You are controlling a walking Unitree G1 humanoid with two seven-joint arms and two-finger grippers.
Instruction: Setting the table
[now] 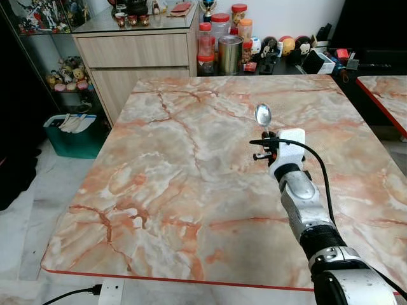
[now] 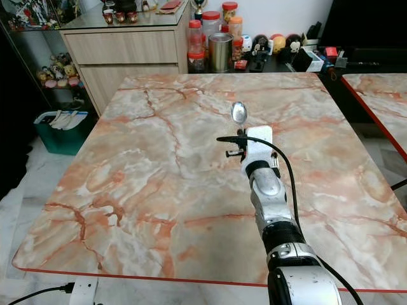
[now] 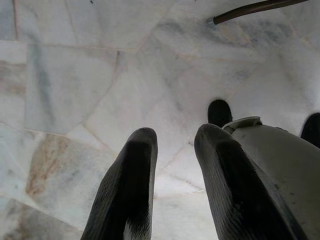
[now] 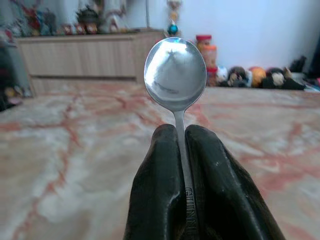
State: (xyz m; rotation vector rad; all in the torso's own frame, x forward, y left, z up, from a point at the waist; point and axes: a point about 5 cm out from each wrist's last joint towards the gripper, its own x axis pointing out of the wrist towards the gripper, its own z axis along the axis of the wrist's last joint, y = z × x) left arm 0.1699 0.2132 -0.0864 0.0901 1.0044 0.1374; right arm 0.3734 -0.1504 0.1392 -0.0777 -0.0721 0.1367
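A silver spoon sticks out of my right gripper, bowl pointing away over the middle of the marble table. In the right wrist view the spoon has its handle pinched between the two black fingers, so the right gripper is shut on it. My left gripper hangs over the pale tiled floor, its fingers a little apart with nothing between them.
Behind the table stand a wooden cabinet, several jars and a tin, and small figures. A green bin sits on the floor at the left. A second marble table is at the right. Part of my left gripper shows by the near edge.
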